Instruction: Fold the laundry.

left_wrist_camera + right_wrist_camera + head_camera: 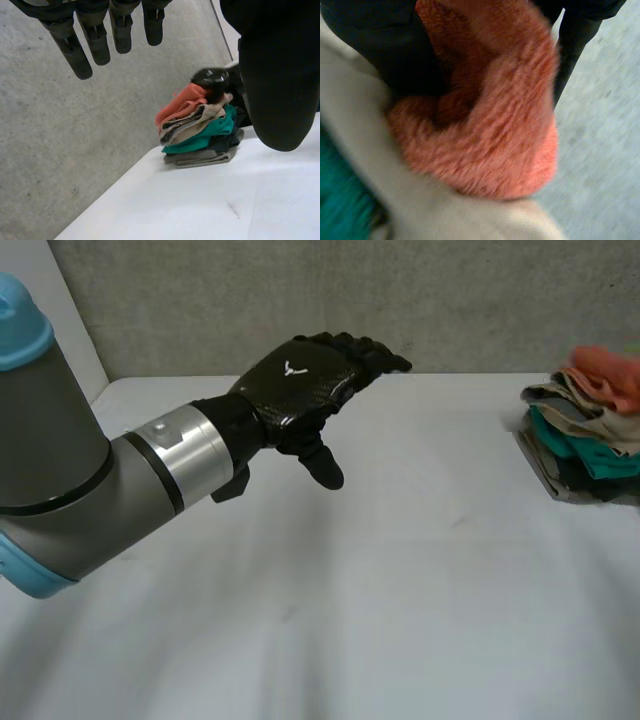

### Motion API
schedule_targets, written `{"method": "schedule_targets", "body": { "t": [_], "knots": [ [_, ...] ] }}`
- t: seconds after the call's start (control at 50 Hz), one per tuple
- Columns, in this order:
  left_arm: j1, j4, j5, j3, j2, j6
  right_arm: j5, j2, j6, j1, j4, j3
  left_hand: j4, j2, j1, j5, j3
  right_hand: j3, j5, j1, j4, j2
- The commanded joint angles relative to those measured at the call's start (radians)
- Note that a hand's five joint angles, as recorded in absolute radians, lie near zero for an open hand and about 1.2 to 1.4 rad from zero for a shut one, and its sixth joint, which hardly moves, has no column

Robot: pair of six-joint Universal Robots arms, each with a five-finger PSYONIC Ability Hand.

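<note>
- Head view: the left hand (300, 385) hangs above the white table (400, 590) at about 11 o'clock, well apart from any cloth. Its fingers are straight and apart, its thumb hangs down, and it holds nothing.
- Head view: the mixed pile of crumpled and folded laundry (585, 435) sits at the table's 3 o'clock edge. The table between hand and pile is bare, with a grey concrete wall (300, 290) behind.
- Left wrist view: the left hand's fingers (75, 50) and thumb are spread wide over nothing. Beyond the fingertips is the pile, with a salmon-orange fleece cloth (182, 102) on top. The right hand (210, 80) rests on that top layer.
- Right wrist view: the right hand is clamped on the fleece cloth, which is bunched between its thumb and a finger. Just under the fleece lie a beige knit cloth (435, 210) and a teal cloth (340, 200).
- Step in hand, as judged: drawing 1 item off the pile for folding. Done well, only the fleece lifts, straight up and then toward the table's centre, with the left hand taking an opposite edge to spread it flat.
- Obstruction and risk: the beige layer touches the fleece and may drag along with it. The pile stands near the table's edge and could topple.
</note>
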State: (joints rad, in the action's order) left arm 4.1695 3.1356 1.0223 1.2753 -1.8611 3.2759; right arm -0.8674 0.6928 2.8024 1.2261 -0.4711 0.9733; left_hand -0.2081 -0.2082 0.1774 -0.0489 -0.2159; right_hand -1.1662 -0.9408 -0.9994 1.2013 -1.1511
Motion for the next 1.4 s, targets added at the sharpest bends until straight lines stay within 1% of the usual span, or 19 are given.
{"method": "schedule_targets", "body": {
  "t": [0.02, 0.04, 0.1, 0.38, 0.46, 0.48, 0.52, 0.54, 0.58, 0.66, 0.72, 0.8, 0.9, 0.98, 1.06, 1.18, 1.26, 1.34, 1.4],
  "knots": [
    [-0.003, 0.004, -0.001, 0.006, -0.001, 0.001, 0.125, -0.026, -0.090, -0.053, -0.009, 0.097, 0.027, 0.027, 0.004, 0.042, 0.035, -0.230, -0.281, -0.397, 0.195, -0.245],
    [-0.003, 0.004, -0.001, 0.001, -0.001, 0.001, 0.126, -0.018, -0.101, -0.054, -0.012, 0.104, 0.027, 0.027, 0.004, 0.042, 0.035, -0.083, -0.134, -0.250, 0.048, -0.098],
    [-0.005, 0.004, 0.001, -0.005, 0.000, -0.001, 0.094, 0.022, -0.093, -0.051, -0.012, 0.130, 0.027, 0.027, 0.004, 0.042, 0.035, 0.992, 0.941, 0.825, -1.027, 0.977],
    [-0.069, 0.004, 0.002, -0.008, 0.014, -0.001, -0.062, 0.355, 0.112, -0.051, 0.000, 0.375, 0.027, 0.027, 0.004, 0.042, 0.035, 0.992, 0.941, 0.825, -1.027, 0.977],
    [-0.080, 0.004, 0.002, -0.008, 0.017, -0.001, -0.200, 0.494, 0.109, -0.051, 0.020, 0.443, 0.027, 0.027, 0.004, 0.042, 0.035, 0.992, 0.941, 0.825, -1.027, 0.977],
    [-0.083, 0.004, 0.002, -0.008, 0.019, -0.002, -0.275, 0.546, 0.108, -0.063, 0.057, 0.447, 0.027, 0.027, 0.004, 0.042, 0.035, 0.992, 0.941, 0.825, -1.027, 0.977],
    [-0.088, 0.004, 0.004, -0.008, 0.023, -0.005, -0.352, 0.589, 0.097, -0.092, 0.107, 0.435, 0.024, 0.024, 0.007, 0.039, 0.032, 0.992, 0.941, 0.825, -1.027, 0.977],
    [-0.088, 0.004, 0.002, -0.008, 0.026, -0.008, -0.434, 0.620, 0.063, -0.135, 0.182, 0.398, 0.024, 0.024, 0.007, 0.039, 0.032, 0.992, 0.941, 0.825, -1.027, 0.977],
    [-0.089, 0.008, 0.004, -0.010, 0.039, -0.031, -0.511, 0.628, -0.018, -0.168, 0.271, 0.328, 0.024, 0.024, 0.007, 0.039, 0.032, 0.992, 0.941, 0.825, -1.027, 0.977],
    [-0.089, 0.041, 0.030, -0.037, 0.074, -0.113, -0.623, 0.625, -0.184, -0.165, 0.348, 0.173, 0.015, 0.015, 0.016, 0.031, 0.023, 0.992, 0.941, 0.825, -1.027, 0.977],
    [-0.088, 0.073, 0.074, -0.054, 0.097, -0.157, -0.671, 0.633, -0.212, -0.110, 0.315, 0.090, 0.012, 0.012, 0.019, 0.028, 0.020, 0.992, 0.941, 0.825, -1.027, 0.977],
    [-0.072, 0.138, 0.209, -0.077, 0.160, -0.212, -0.673, 0.639, -0.144, 0.063, 0.235, 0.068, 0.015, 0.015, 0.016, 0.030, 0.023, 0.992, 0.941, 0.825, -1.027, 0.977],
    [0.007, 0.166, 0.422, -0.093, 0.230, -0.225, -0.664, 0.735, -0.061, 0.228, 0.160, 0.134, 0.015, 0.015, 0.016, 0.030, 0.023, 0.992, 0.941, 0.825, -1.027, 0.977],
    [0.101, 0.143, 0.499, -0.080, 0.275, -0.211, -0.607, 0.780, -0.009, 0.360, 0.158, 0.235, 0.015, 0.015, 0.016, 0.030, 0.023, 0.992, 0.941, 0.825, -1.027, 0.977],
    [0.178, 0.048, 0.502, -0.041, 0.299, -0.173, -0.556, 0.781, 0.009, 0.482, 0.177, 0.326, 0.024, 0.024, 0.007, 0.039, 0.032, 0.992, 0.941, 0.825, -1.027, 0.977],
    [0.218, -0.069, 0.519, 0.050, 0.301, -0.088, -0.568, 0.772, 0.019, 0.651, 0.233, 0.438, 0.034, 0.034, -0.003, 0.049, 0.041, 0.992, 0.941, 0.825, -1.027, 0.977],
    [0.279, -0.055, 0.532, 0.145, 0.304, -0.036, -0.573, 0.768, 0.022, 0.700, 0.236, 0.499, 0.034, 0.034, -0.003, 0.049, 0.041, 0.992, 0.941, 0.825, -1.027, 0.977],
    [0.420, -0.035, 0.539, 0.232, 0.290, 0.082, -0.575, 0.726, 0.022, 0.714, 0.238, 0.536, 0.034, 0.034, -0.003, 0.049, 0.041, 0.992, 0.941, 0.825, -1.027, 0.977],
    [0.480, -0.029, 0.536, 0.285, 0.263, 0.148, -0.575, 0.697, 0.020, 0.716, 0.243, 0.561, 0.030, 0.030, 0.001, 0.045, 0.038, 0.992, 0.941, 0.825, -1.027, 0.977]
  ]
}}
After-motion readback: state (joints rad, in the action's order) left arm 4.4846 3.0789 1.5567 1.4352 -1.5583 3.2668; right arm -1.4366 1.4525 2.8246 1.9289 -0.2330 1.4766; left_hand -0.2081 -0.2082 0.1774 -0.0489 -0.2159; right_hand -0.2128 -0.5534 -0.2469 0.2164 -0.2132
